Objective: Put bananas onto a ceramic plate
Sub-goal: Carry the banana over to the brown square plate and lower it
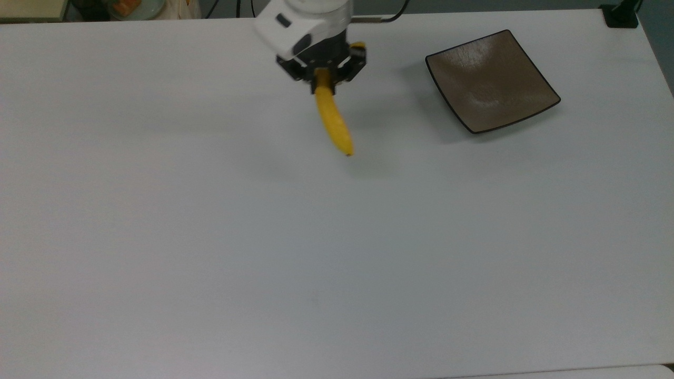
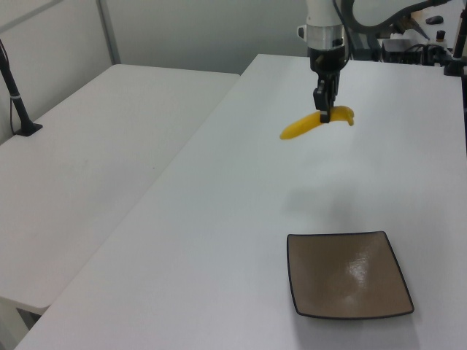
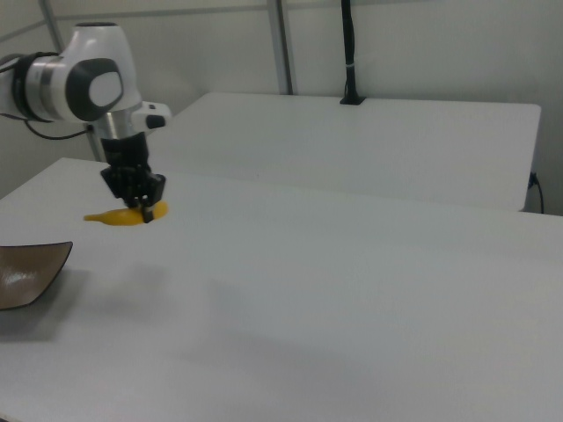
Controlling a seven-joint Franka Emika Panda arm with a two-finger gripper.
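Note:
A bright yellow curved banana [image 1: 334,122] hangs in the air above the white table, held near its stem end. My gripper [image 1: 323,78] is shut on it. In the left view the banana [image 2: 303,127] sticks out sideways below the gripper [image 2: 322,117], well above the tabletop. The right view has the gripper [image 3: 138,204] with the banana [image 3: 113,216] pointing towards the plate. The square brown-grey plate [image 1: 491,80] with a thin black rim lies bare on the table, to the top view's right of the banana. It also sits low in the left view as plate [image 2: 347,275], and at the right view's left edge as plate [image 3: 26,272].
The white table [image 1: 316,252] stretches wide around the banana and plate. A black post base [image 1: 620,16] stands at the top view's far right corner. A second white table [image 2: 95,146] adjoins along the left view's left, carrying a black stand [image 2: 18,109].

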